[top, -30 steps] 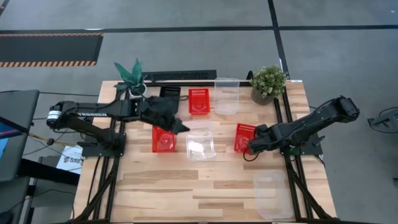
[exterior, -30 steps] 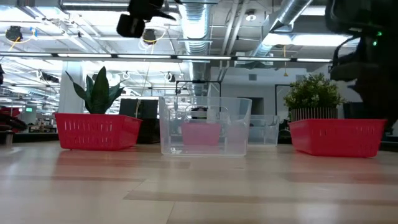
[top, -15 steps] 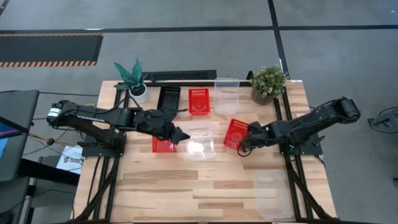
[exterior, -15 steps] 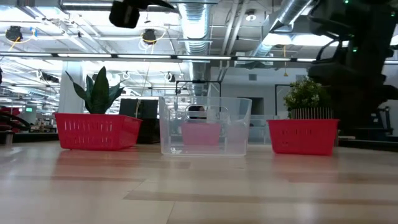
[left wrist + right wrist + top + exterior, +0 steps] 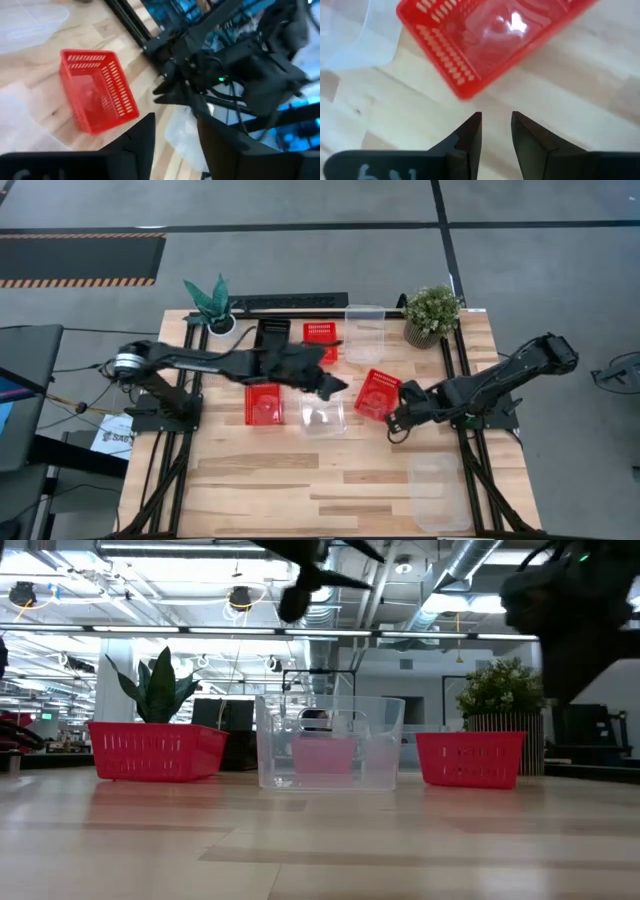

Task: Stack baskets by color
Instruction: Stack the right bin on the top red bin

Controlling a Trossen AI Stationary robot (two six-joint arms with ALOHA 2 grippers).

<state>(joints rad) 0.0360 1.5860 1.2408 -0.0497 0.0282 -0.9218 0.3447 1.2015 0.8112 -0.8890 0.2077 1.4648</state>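
Observation:
A red basket (image 5: 378, 393) rests flat on the table right of centre, turned askew; it also shows in the low view (image 5: 470, 758). My right gripper (image 5: 392, 420) hovers just near of it, pointing down, open by a narrow gap (image 5: 495, 125) with nothing between the fingers; the basket (image 5: 490, 35) lies beyond the fingertips. My left gripper (image 5: 338, 388) reaches across the middle, above the centre clear basket (image 5: 322, 415), open (image 5: 175, 135) and holding nothing. A second red basket (image 5: 263, 404) sits left of centre.
Along the far edge stand a black basket (image 5: 272, 332), a red basket (image 5: 320, 335) partly under the left arm, a clear basket (image 5: 364, 330) and two potted plants (image 5: 432, 315). Another clear basket (image 5: 438, 490) lies at the near right.
My left gripper has swung from above the left red basket toward the table's right, over the centre clear basket. The right red basket has slid a little toward the table's left and turned askew, staying on the table; my right gripper now stands back from it.

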